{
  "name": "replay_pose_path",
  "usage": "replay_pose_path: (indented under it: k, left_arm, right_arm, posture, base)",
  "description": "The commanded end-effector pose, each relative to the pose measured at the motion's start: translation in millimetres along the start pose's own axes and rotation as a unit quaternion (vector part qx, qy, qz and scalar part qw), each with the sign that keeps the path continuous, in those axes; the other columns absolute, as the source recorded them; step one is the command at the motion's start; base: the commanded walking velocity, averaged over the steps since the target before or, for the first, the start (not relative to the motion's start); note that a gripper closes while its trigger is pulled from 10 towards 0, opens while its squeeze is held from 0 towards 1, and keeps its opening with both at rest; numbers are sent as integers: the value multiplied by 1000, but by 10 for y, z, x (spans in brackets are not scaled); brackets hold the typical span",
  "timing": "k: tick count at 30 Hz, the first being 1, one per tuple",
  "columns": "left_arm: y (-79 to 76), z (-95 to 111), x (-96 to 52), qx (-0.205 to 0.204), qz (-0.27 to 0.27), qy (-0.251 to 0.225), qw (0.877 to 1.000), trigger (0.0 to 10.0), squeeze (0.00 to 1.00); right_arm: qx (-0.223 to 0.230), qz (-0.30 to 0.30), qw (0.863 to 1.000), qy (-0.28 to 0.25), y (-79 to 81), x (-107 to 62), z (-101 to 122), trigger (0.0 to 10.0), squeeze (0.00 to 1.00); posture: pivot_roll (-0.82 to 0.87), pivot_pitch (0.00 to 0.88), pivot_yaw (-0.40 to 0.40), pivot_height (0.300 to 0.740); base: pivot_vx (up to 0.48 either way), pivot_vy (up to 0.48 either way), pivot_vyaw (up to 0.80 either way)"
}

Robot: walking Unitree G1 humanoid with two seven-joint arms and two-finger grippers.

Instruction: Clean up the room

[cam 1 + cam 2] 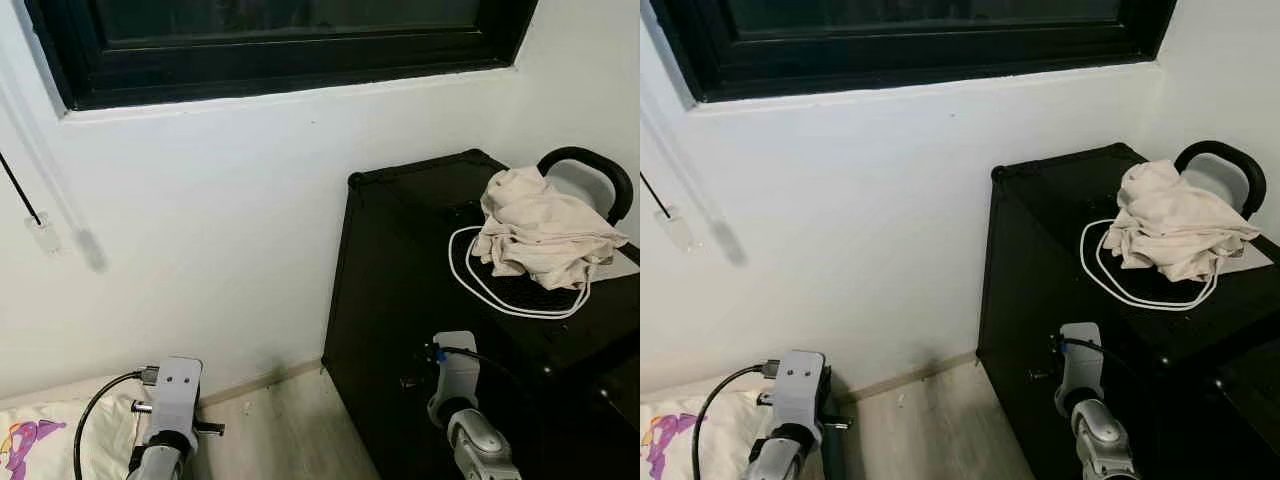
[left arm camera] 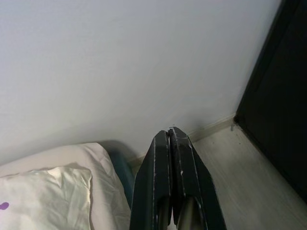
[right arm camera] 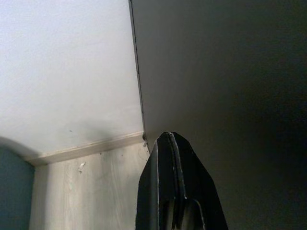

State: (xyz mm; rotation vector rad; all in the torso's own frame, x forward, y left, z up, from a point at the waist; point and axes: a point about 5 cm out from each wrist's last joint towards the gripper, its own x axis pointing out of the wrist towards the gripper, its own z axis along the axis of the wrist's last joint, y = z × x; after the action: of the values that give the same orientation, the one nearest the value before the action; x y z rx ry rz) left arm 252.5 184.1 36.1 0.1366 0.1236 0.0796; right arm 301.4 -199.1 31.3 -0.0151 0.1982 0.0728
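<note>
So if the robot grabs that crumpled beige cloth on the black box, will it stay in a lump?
Probably not. The beige cloth lies in soft folds, so it would likely droop and unfold. It looks light. It rests on the white cable, which might get dragged along.

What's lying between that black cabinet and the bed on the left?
Bare pale wood floor lies between the black cabinet and the bed, seen in the left eye view.

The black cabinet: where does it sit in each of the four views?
Left eye view: black cabinet at right, cloth on top.
Right eye view: same, at right.
Left wrist view: dark strip along the right edge.
Right wrist view: its dark side ahead of the shut fingers.
Shared landmark: the baseboard.
</note>
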Motion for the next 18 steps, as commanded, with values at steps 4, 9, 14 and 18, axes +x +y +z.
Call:
replay_pose_path:
  k: [4,9,14,18]
  left_arm:
    - [15,-67,-49,3,-3,12,1000,10000,0]
    - [14,-67,-51,2,-4,12,1000,10000,0]
    - [-9,-70,-59,0,-7,13,1000,10000,0]
    - [-42,-98,-69,0,-18,22,1000,10000,0]
  right_arm:
    - [-13,89,996,-22,354,29,36,10000,0]
    - [-17,168,985,-21,660,9,9,10000,0]
    - [-22,210,977,-18,823,-33,-30,10000,0]
    - [-34,184,982,-16,813,-49,-61,10000,0]
  posture:
    - [-4,97,-38,740]
    - [-4,97,-38,740]
    - [-7,97,-38,740]
    - [-8,99,-37,740]
  base:
    - [0,0,0]
    - [0,0,0]
    - [0,0,0]
    - [0,0,0]
